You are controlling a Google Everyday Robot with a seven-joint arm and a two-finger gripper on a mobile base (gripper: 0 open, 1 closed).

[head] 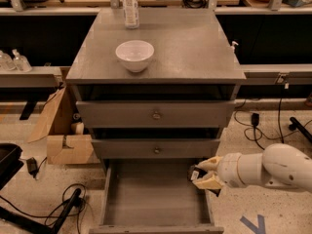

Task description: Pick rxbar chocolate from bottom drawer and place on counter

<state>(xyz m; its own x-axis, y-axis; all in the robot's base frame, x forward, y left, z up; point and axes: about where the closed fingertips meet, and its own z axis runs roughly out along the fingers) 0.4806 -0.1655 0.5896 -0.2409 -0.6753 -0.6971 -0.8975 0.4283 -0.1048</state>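
The bottom drawer (146,199) stands pulled out below the two knobbed drawers, and its grey floor shows nothing on it. My gripper (204,173) is at the drawer's right rim, just under the middle drawer, on the white arm coming in from the right. Its cream fingers (208,182) are closed on a small black bar, the rxbar chocolate (195,173), held above the drawer's right side wall. The counter (190,43) is the grey cabinet top above.
A white bowl (135,55) sits on the counter's front left and a clear bottle (129,5) at its back left. A cardboard box (63,130) and cables (63,204) lie on the floor to the left. Cables also trail on the right (258,126).
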